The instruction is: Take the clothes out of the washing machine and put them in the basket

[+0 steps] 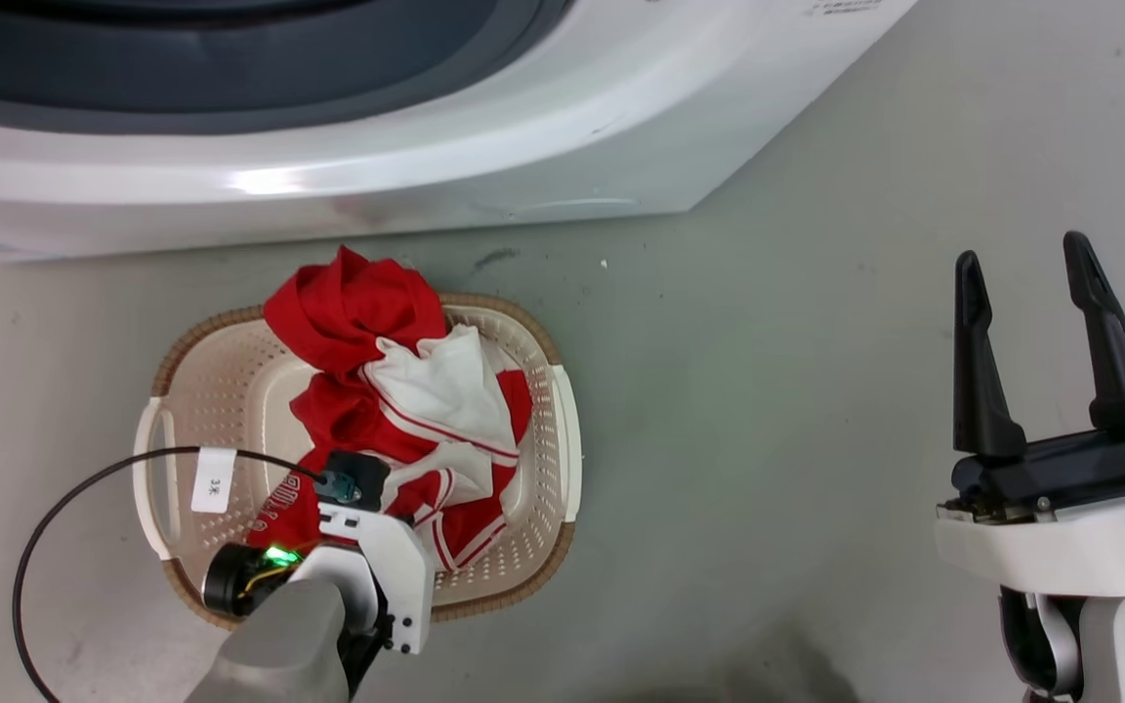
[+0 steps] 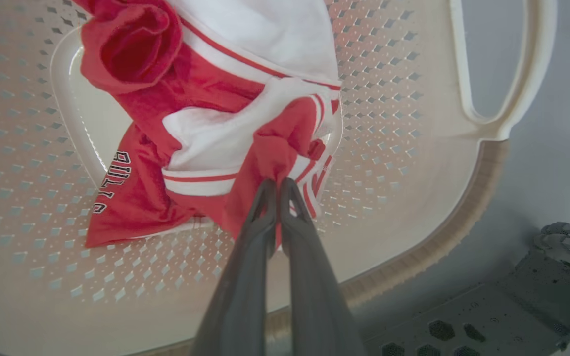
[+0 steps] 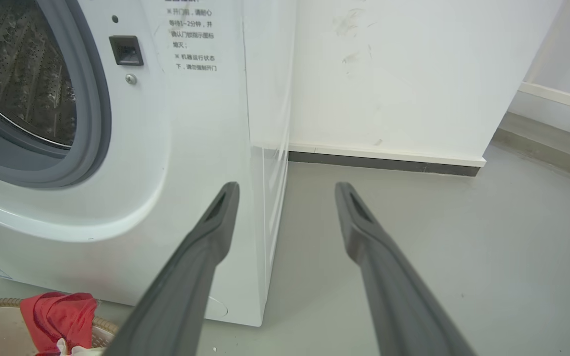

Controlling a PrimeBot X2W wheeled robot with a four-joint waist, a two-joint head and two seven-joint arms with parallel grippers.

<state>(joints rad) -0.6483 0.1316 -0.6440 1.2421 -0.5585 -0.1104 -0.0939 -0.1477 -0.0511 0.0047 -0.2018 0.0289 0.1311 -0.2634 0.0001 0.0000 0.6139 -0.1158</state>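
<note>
Red clothes [image 1: 396, 391] with white trim lie heaped in the cream basket [image 1: 562, 430] on the floor, below the white washing machine [image 1: 523, 146]. My left gripper [image 2: 279, 184] reaches down into the basket, its fingers shut on a red fold of the clothes [image 2: 275, 148]. In the head view its wrist [image 1: 367, 527] covers the fingers. My right gripper [image 1: 1026, 259] stands open with nothing in it over the floor at the right, well away from the basket. The right wrist view shows the washing machine [image 3: 181, 138] porthole with its steel drum [image 3: 18, 69], and the gripper [image 3: 287, 190] open.
A black cable [image 1: 45, 527] loops over the basket's left handle [image 1: 154, 469]. A wall with a skirting board [image 3: 384, 160] stands right of the machine. Grey floor [image 1: 768, 439] stretches between the basket and my right arm.
</note>
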